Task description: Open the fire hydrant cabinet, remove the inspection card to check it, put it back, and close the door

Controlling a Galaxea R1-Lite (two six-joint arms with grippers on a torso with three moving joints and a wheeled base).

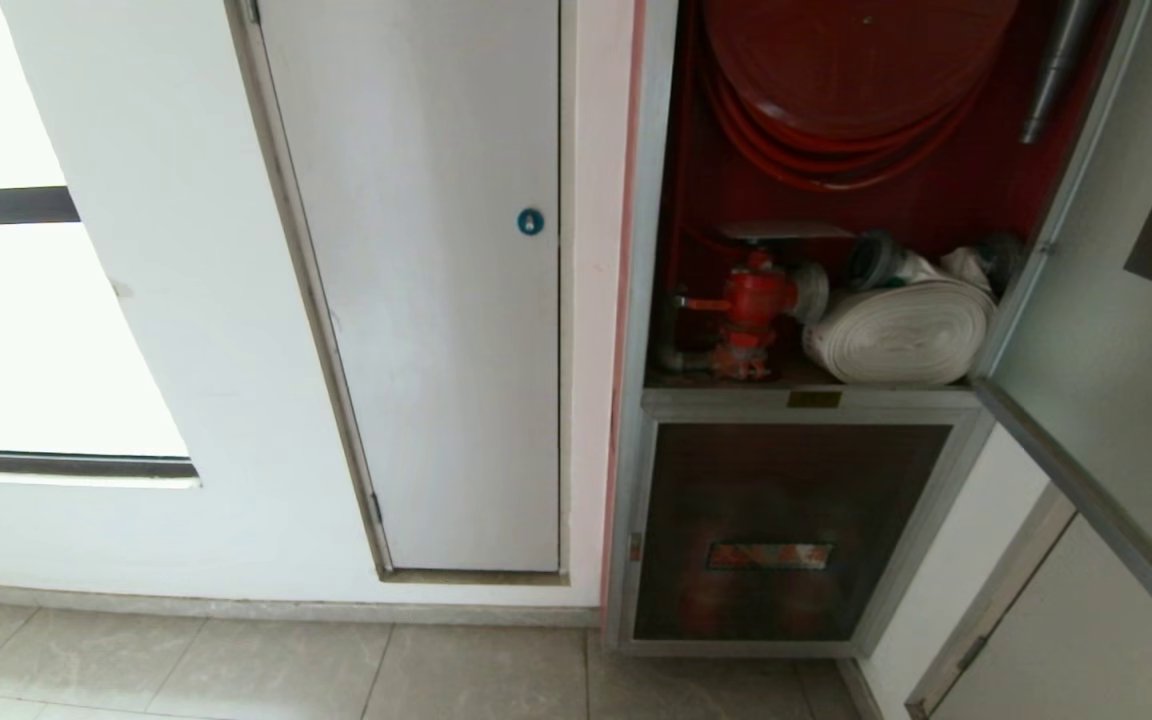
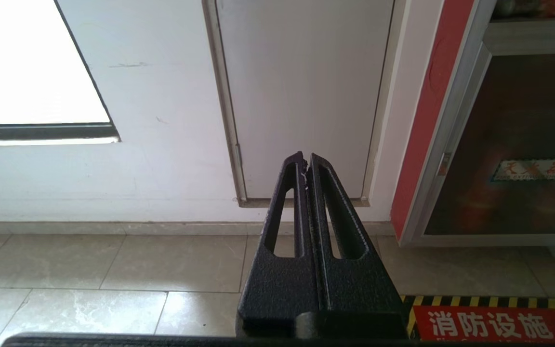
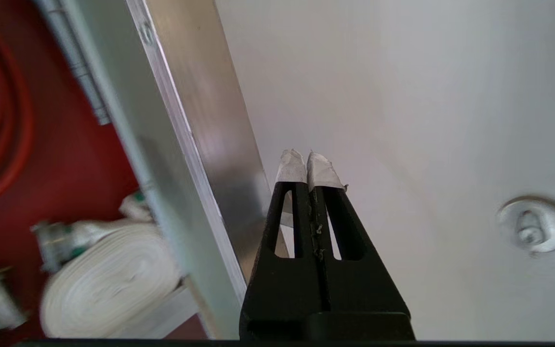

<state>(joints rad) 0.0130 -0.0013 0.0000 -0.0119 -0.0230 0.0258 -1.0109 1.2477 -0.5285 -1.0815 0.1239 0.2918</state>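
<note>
Nearest, the right gripper [image 3: 309, 159] is pressed shut with nothing between its taped tips, just beside the silver frame of the door [image 1: 1116, 330], which stands swung wide open. The left gripper [image 2: 305, 161], also closed and empty, hangs low over the floor tiles [image 2: 113, 270]. Beyond the door, the fire hydrant cabinet [image 1: 651, 300] shows its white rolled hose [image 1: 901, 335] and red valve [image 1: 751, 310]. The inspection card cannot be made out.

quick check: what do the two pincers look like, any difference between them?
Both are matte black, textured, two long tapering fingers each with a slotted cut-out. The left pincer has bare black tips with whitish scuffing along the seam. The right pincer has whitish tape wrapped around its tips. No cables or markings visible.
</note>
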